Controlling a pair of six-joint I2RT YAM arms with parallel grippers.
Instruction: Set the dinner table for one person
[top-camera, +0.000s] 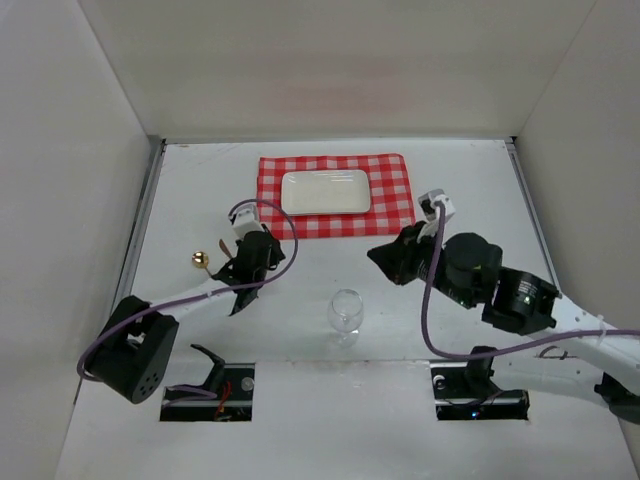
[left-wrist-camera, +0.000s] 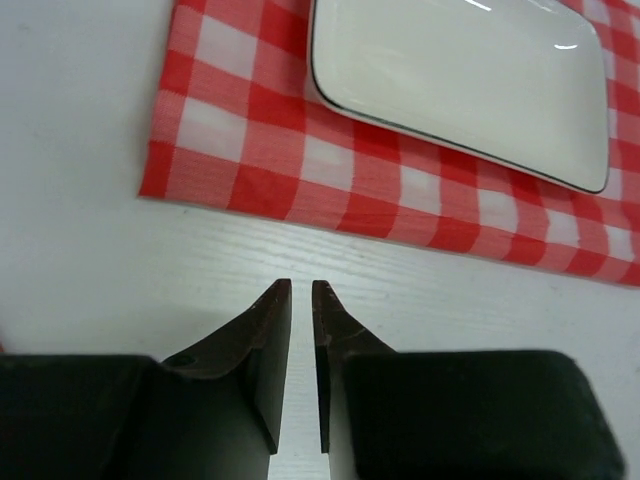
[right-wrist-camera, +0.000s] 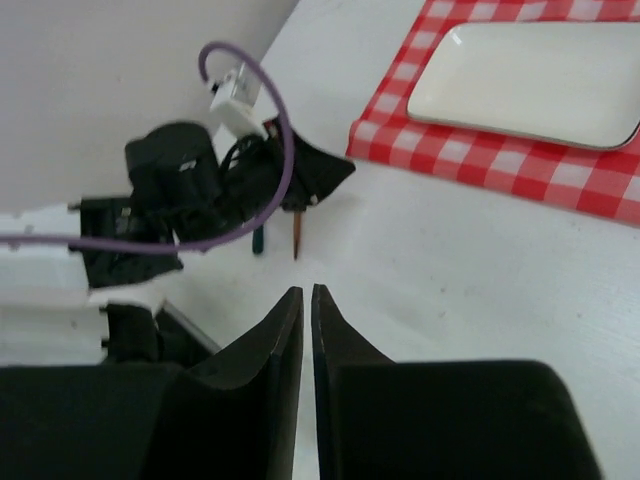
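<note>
Spanning the whole scene, the large matte white dinner table (top-camera: 200, 190) with grey metal strips along its sides carries everything else. At the middle of its far edge lies a red-and-white checked cloth (top-camera: 335, 225), spread flat, and a white rectangular plate (top-camera: 325, 192) sits on the cloth, a little toward the cloth's far side. That much of the place setting looks done.

A clear stemmed wine glass (top-camera: 346, 312) stands upright near the middle of the table's near edge, well apart from the cloth. A small gold-coloured spoon lies toward the table's left edge, also off the cloth. By my reading, the glass and the cutlery are not yet placed beside the plate, so the task is perhaps halfway.

The left gripper (left-wrist-camera: 301, 285) hangs over bare table just short of the cloth's near left corner. Its fingers are drawn almost together, with only a thin slit between them and nothing pinched. The right gripper (right-wrist-camera: 306, 290) hovers near the cloth's near right corner, its fingers likewise nearly pressed together and empty. Neither touches the glass or the utensil.
</note>
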